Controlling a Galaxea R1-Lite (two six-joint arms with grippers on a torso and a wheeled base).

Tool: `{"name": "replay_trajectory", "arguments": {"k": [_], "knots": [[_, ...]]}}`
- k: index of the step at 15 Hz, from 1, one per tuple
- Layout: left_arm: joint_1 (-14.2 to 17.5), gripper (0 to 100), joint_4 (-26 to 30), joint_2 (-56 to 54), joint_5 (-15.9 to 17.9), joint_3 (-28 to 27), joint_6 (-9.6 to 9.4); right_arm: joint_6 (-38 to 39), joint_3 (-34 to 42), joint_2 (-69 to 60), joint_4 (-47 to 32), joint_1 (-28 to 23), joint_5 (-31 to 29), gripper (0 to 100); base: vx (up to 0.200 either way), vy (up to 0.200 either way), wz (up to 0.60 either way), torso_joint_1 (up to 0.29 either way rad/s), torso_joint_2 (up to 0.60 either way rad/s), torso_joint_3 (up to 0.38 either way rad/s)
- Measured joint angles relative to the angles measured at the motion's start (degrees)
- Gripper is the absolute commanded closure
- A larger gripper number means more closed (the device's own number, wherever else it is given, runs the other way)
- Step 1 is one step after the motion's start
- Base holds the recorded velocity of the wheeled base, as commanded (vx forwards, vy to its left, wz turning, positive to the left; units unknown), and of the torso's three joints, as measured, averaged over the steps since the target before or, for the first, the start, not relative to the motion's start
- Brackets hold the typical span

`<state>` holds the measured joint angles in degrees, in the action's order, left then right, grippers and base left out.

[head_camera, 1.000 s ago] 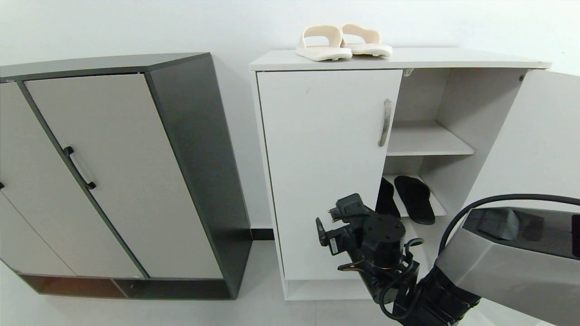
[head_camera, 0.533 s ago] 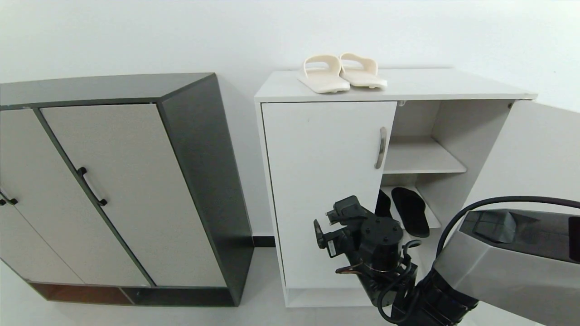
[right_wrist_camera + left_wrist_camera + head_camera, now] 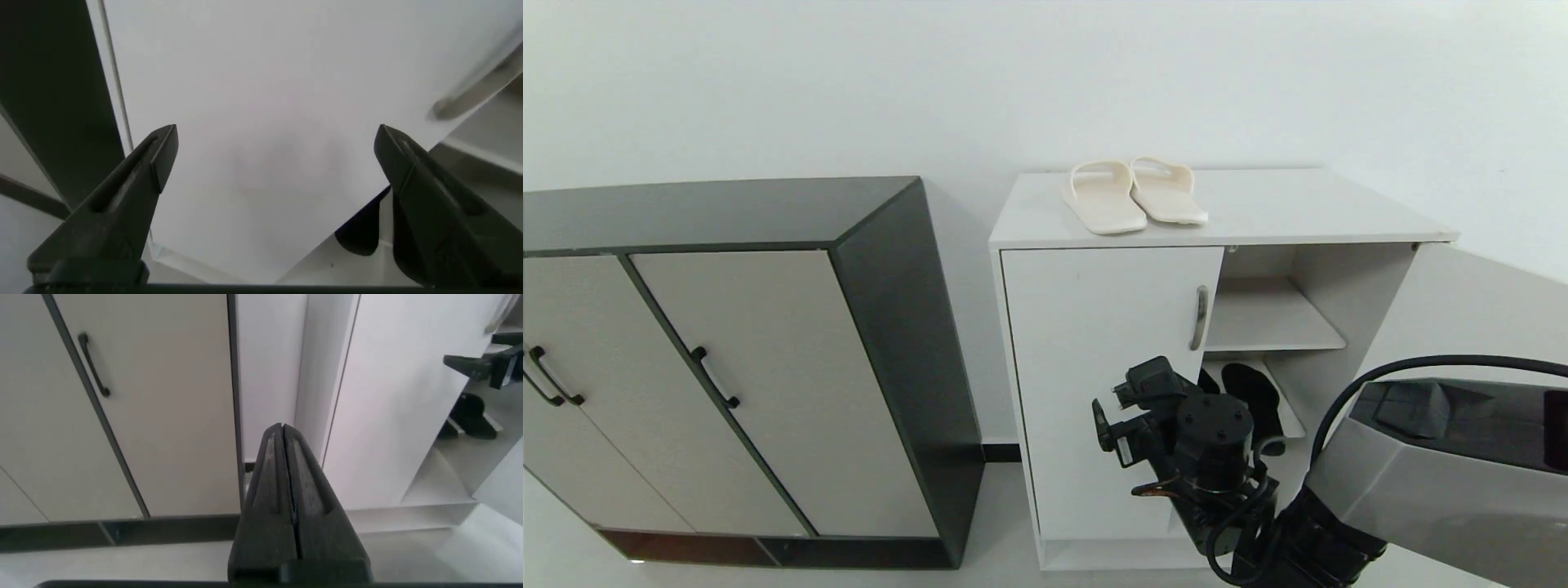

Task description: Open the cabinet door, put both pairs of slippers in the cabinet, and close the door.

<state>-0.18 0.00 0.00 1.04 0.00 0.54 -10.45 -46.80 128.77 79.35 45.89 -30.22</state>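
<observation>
A pair of beige slippers (image 3: 1135, 194) lies on top of the white cabinet (image 3: 1307, 208). Its right door (image 3: 1470, 310) stands swung open; its left door (image 3: 1107, 367) is closed, with a metal handle (image 3: 1199, 317). A pair of black slippers (image 3: 1255, 392) rests on the lower shelf inside, and the upper shelf (image 3: 1270, 318) is bare. My right gripper (image 3: 1123, 404) hangs open in front of the closed left door (image 3: 278, 106), low down, holding nothing. My left gripper (image 3: 282, 433) is shut and empty, near the floor, facing the gap between the two cabinets.
A dark grey cabinet (image 3: 890, 327) with three light doors and black handles (image 3: 715, 377) stands just left of the white one, with a narrow gap between them. A plain wall runs behind both. Bare floor lies in front.
The whole head view has shifted: both cabinets sit lower in the picture and more of their tops shows, so the camera moved. My right arm keeps its place in the picture.
</observation>
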Motion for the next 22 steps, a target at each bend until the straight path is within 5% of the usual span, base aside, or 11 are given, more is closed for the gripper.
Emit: {"name": "replay_trajectory", "arguments": {"k": [10, 18, 22], "knots": [[0.0, 100, 0.0, 0.0, 0.0, 0.0, 0.01, 0.0, 0.2, 0.0, 0.3, -0.1, 0.0, 0, 0.000, 0.000, 0.00, 0.206, -0.51, -0.311], [0.0, 100, 0.0, 0.0, -0.1, 0.0, 0.06, -6.7, 2.4, 1.4, 9.8, -0.8, 3.9, 0, 0.000, 0.000, 0.00, 0.130, -0.30, -0.170], [0.0, 100, 0.0, 0.0, -0.1, 0.0, -0.22, -5.3, 1.3, -2.5, 0.2, -0.4, 3.8, 0, 0.000, 0.000, 0.00, 0.000, 0.00, 0.000]]}}
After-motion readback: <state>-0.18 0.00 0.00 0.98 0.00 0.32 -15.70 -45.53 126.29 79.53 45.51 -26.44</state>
